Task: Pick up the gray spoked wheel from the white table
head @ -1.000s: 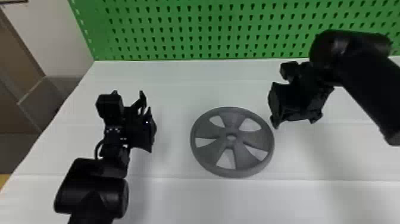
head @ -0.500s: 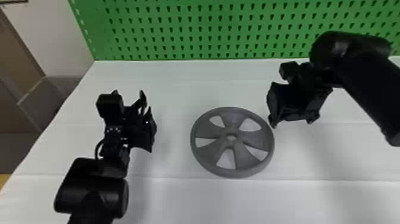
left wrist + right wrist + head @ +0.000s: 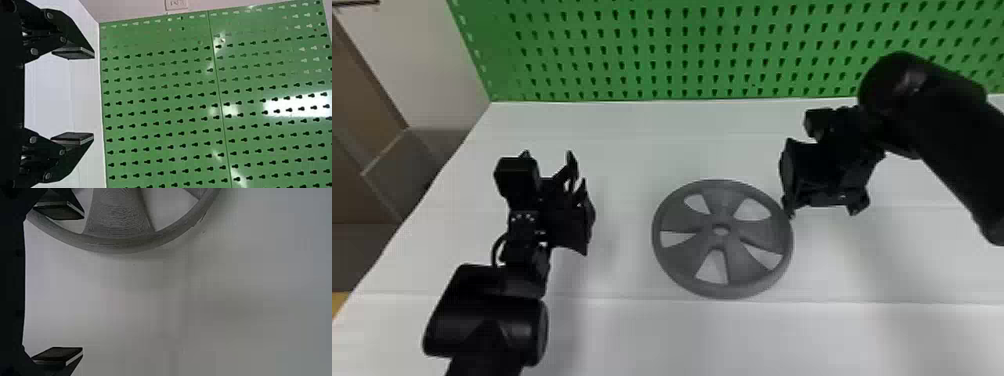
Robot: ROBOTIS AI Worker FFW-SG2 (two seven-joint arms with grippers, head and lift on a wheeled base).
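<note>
Since the earlier frame, my right gripper (image 3: 823, 210) has shifted a little nearer to me and to the left, so its fingertips now sit a touch lower in the head view, beside the wheel. The gray spoked wheel (image 3: 723, 212) itself stays where it was, and my left arm (image 3: 497, 310) has not moved.

The wheel lies flat on the white table (image 3: 632, 340), between my two grippers and closer to the right one. My right gripper hangs over the table at the wheel's right side, pointing down, its fingers spread wide with nothing held. In the head view one of its fingertips meets the edge of the rim; I cannot tell whether it touches or only overlaps it. From the right wrist, I see that finger (image 3: 58, 211) across part of the rim, while the other finger (image 3: 58, 354) is out over bare white tabletop.

My left gripper (image 3: 577, 172) is parked well to the left of the wheel, with a good gap between its fingers and nothing in its grasp. In the left wrist view it faces the green pegboard (image 3: 682, 50) that stands behind the table.
</note>
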